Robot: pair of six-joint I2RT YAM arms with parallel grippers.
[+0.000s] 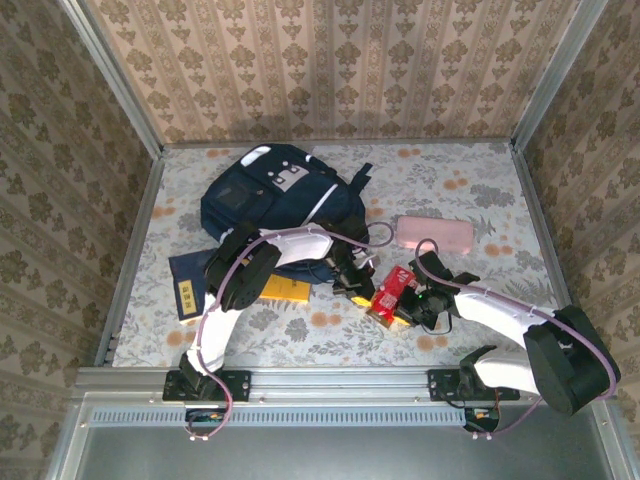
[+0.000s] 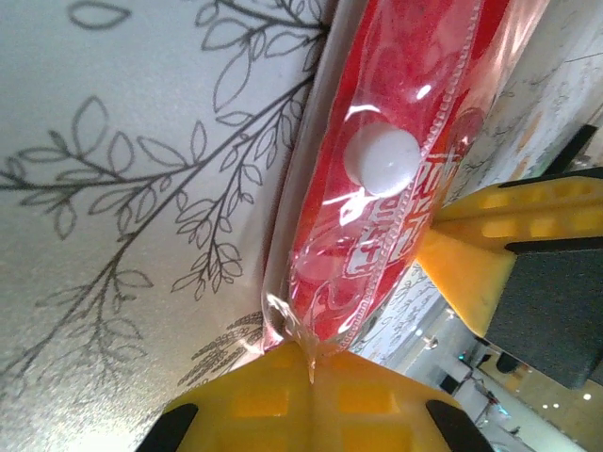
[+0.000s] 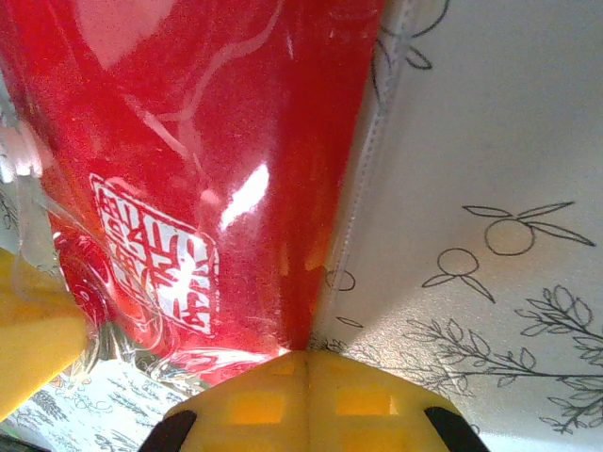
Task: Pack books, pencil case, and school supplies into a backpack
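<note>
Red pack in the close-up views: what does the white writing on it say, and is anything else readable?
Shiny red plastic pack, white square stamp: characters too blurred to read.
Same pack, white lettering in the left wrist view: warped, unreadable.
Dark navy book, yellow label: too small to read.
No text can be quoted.

We see a small red pack (image 2: pixel 377 217) sealed in glossy, crinkled clear plastic film that throws bright highlights. The left gripper (image 2: pixel 311 363) has matt, moulded yellow plastic fingers. The floral-printed table cover (image 2: pixel 141 188) looks smooth and slightly glossy, and the far large dark navy backpack (image 1: pixel 270 195) is woven cloth.
</note>
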